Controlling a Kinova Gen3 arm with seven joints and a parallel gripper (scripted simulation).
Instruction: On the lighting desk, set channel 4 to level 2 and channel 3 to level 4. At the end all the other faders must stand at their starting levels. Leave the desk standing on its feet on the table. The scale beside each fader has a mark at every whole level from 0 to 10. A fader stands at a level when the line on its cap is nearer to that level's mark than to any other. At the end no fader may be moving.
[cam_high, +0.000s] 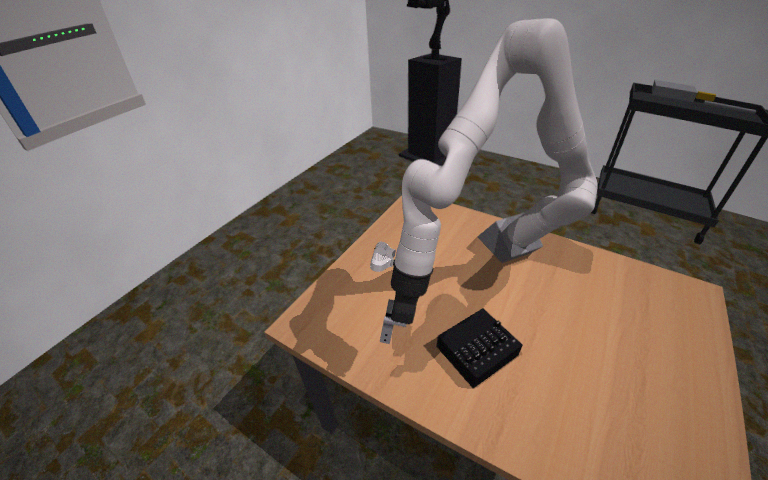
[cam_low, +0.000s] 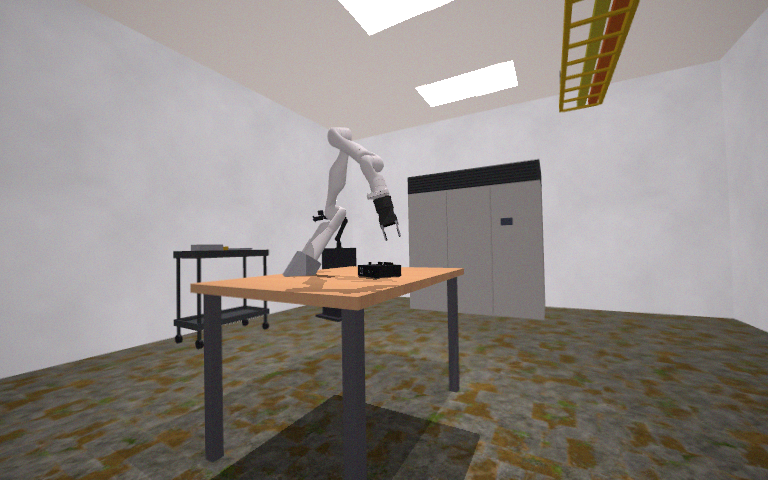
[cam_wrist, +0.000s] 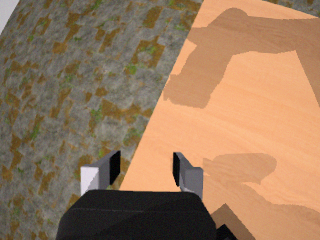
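Lighting desk (cam_high: 479, 346) (cam_low: 379, 270) (cam_wrist: 227, 234), black, sitting on the wooden table (cam_high: 611, 362) (cam_low: 271, 286) (cam_wrist: 240, 120); above and beside it, the gripper (cam_high: 390, 333) (cam_low: 392, 237) (cam_wrist: 146, 162) with jaws spread wide; behind, a dark cart (cam_high: 656, 198) (cam_low: 220, 254) near the wall.

Lighting desk (cam_high: 479, 346) (cam_low: 379, 270) (cam_wrist: 226, 233): low black box, roughly square from above, upright on the wooden table, its control face up. Seen from the top view, sits askew, one corner toward 12 o'clock, another near 6, the others near 9 and 3. Rows of small pale marks run across the face; dark fader caps among them, standing a little proud; one knob-like bump near the 1 o'clock edge. Fader levels too small to read. Wrist view: only a dark corner, at 5 o'clock.
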